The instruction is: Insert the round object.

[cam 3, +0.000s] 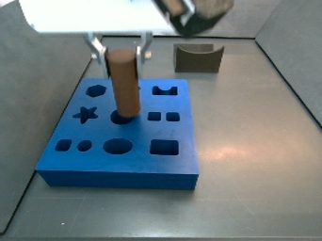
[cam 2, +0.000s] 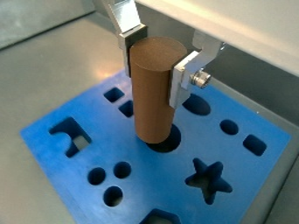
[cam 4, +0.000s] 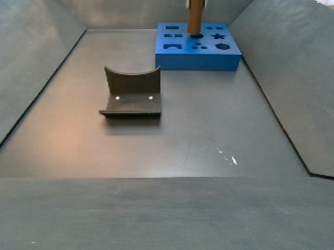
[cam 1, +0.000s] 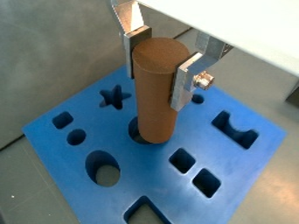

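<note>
The round object, a tall brown cylinder peg (cam 1: 155,92), is held upright with its lower end just above the round hole (cam 1: 142,133) of the blue board (cam 1: 82,131). It also shows in a wrist view (cam 2: 152,92) and in both side views (cam 3: 124,83) (cam 4: 194,16). My gripper (cam 1: 159,61) is shut on the peg's upper part, one silver finger (cam 1: 187,79) on each side. The gripper also shows in a wrist view (cam 2: 158,61) and a side view (cam 3: 120,45).
The blue board (cam 3: 120,151) has several other cut-outs: a star (cam 3: 87,115), an oval (cam 3: 119,146) and squares (cam 3: 164,147). A dark grey block with a curved notch (cam 3: 198,57) stands behind the board, also in a side view (cam 4: 131,93). Grey walls enclose the floor.
</note>
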